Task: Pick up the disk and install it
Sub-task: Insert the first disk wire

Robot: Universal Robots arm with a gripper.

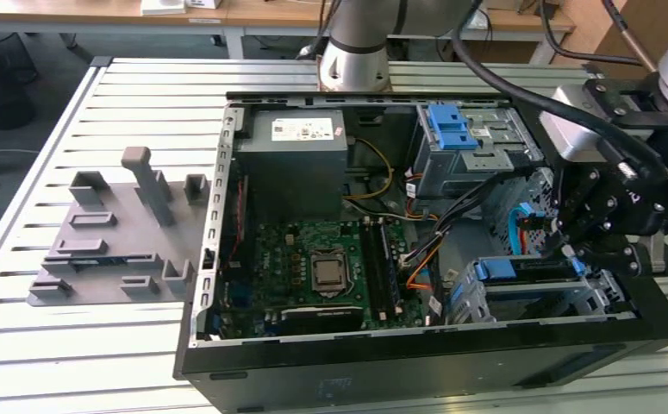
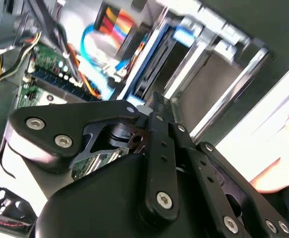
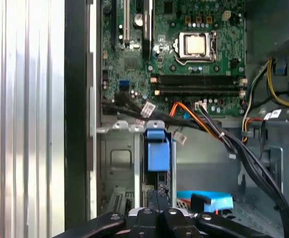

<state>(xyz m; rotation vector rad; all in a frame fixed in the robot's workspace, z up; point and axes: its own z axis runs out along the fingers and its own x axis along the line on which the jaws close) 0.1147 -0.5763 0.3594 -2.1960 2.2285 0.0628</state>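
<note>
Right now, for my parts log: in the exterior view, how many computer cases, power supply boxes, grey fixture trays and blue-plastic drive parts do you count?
Computer case: 1
Power supply box: 1
Grey fixture tray: 1
Blue-plastic drive parts: 2 (latch piece, disk)
Total: 5

The exterior view looks down from above and some way off at the open case [image 1: 426, 241] lying on the slatted counter [image 1: 138, 345], with the arm at the exterior view's right. The first wrist view looks straight down into the case from close, over the motherboard [image 3: 184, 54]. The second wrist view looks along the end effector [image 2: 154, 148], very near. All three share the drive cage [image 1: 540, 289] and the cables.
</note>
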